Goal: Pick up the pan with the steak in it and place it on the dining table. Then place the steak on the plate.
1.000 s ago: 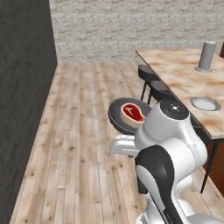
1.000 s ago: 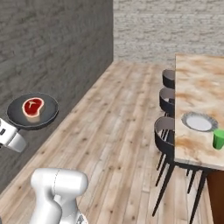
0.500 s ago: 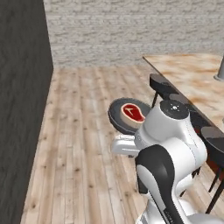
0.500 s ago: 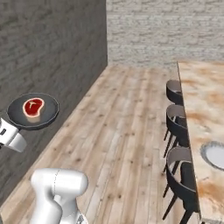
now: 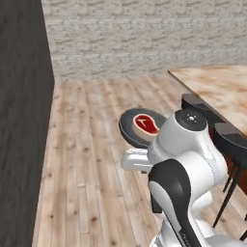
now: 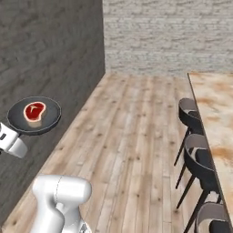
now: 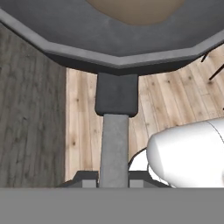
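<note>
Gripper (image 7: 113, 181) is clamped tight on the pan (image 5: 134, 129) handle, held level in the air over the floor so the steak (image 5: 146, 123) stays centred inside. Dining table (image 6: 217, 113) edge lies beyond, chairs (image 6: 193, 119) tucked along it.

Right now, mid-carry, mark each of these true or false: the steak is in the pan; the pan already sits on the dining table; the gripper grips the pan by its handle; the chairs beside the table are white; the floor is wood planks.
1. The steak lies in the pan. True.
2. The pan already sits on the dining table. False: it is held in the air over the floor, apart from the table.
3. The gripper is shut on the pan's handle. True.
4. The chairs beside the table are white. False: they are dark.
5. The floor is wood planks. True.
</note>
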Tool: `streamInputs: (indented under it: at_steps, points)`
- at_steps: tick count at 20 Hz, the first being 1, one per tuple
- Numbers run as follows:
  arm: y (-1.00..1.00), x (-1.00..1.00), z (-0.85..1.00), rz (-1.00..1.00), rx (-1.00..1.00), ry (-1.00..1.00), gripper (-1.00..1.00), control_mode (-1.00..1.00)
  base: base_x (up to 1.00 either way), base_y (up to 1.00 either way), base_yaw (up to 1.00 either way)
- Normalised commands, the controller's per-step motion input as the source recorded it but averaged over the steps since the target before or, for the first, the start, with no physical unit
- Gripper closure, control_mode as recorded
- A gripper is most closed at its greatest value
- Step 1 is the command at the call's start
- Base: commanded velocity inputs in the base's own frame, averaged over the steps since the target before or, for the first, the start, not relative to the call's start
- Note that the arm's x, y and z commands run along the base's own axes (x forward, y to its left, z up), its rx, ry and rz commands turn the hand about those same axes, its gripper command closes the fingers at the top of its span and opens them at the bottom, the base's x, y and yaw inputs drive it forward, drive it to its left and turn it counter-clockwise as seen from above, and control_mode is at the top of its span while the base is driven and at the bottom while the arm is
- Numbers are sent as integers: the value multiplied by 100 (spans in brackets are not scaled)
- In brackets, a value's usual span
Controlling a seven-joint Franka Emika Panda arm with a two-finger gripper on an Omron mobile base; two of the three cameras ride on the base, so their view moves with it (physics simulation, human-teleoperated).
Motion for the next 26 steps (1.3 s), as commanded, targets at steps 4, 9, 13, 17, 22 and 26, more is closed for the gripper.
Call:
streamInputs:
  at_steps: [4, 9, 13, 17, 22, 26]
  points:
    - [0, 0, 0, 0, 0, 0, 100, 100, 47, 14, -37]
    - [0, 0, 0, 0, 0, 0, 100, 100, 6, 5, -50]
    - [0, 0, 0, 0, 0, 0, 100, 100, 0, 0, -50]
    - [0, 0, 0, 0, 0, 0, 100, 100, 0, 0, -50]
    - [0, 0, 0, 0, 0, 0, 100, 100, 0, 0, -50]
    - [0, 0, 0, 0, 0, 0, 100, 100, 0, 0, -50]
